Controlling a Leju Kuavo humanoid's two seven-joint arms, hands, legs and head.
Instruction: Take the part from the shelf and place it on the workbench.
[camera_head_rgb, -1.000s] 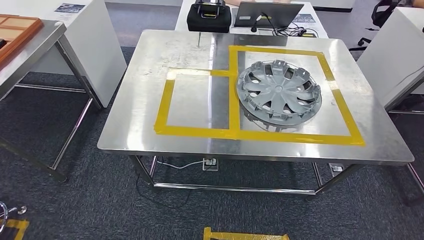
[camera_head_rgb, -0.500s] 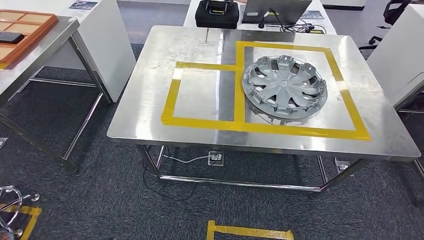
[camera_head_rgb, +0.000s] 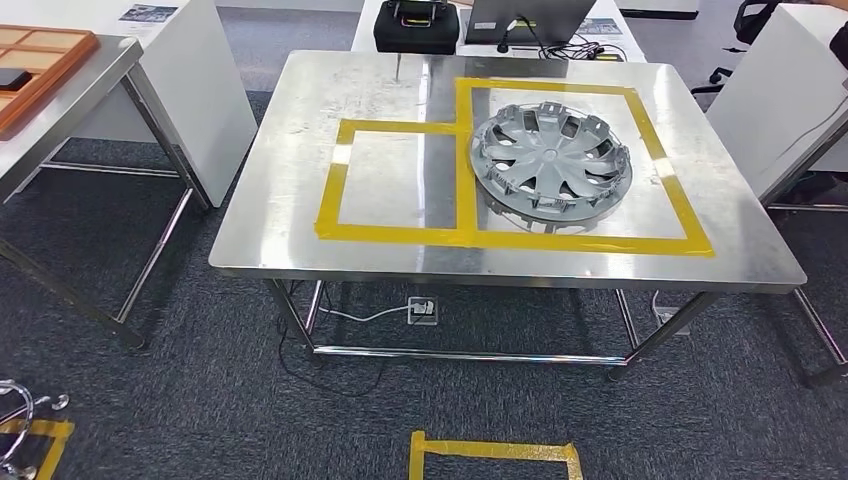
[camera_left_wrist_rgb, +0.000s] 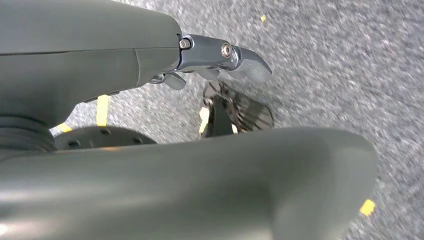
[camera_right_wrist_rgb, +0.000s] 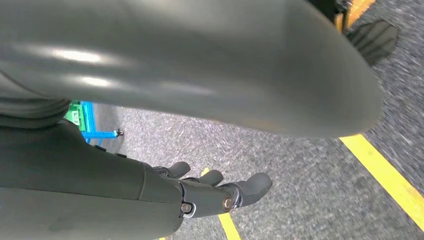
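Fingers (camera_left_wrist_rgb: 235, 57) of both hands spread, holding nothing; part (camera_head_rgb: 550, 162) lies on workbench (camera_head_rgb: 300, 230)

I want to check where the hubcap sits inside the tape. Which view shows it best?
The head view: the hubcap lies whole on the workbench, inside the larger yellow tape rectangle, near its left side. The wrist views look down at grey carpet past each hand, with no hubcap.

Silver-grey hubcap (camera_head_rgb: 551, 163), brushed steel workbench (camera_head_rgb: 300, 215) with yellow tape (camera_head_rgb: 395, 235) rectangles, dark grey speckled carpet (camera_head_rgb: 180, 400), black case (camera_head_rgb: 416, 28) at far edge, orange tray (camera_head_rgb: 40, 62) far left, white cabinet (camera_head_rgb: 215, 90)
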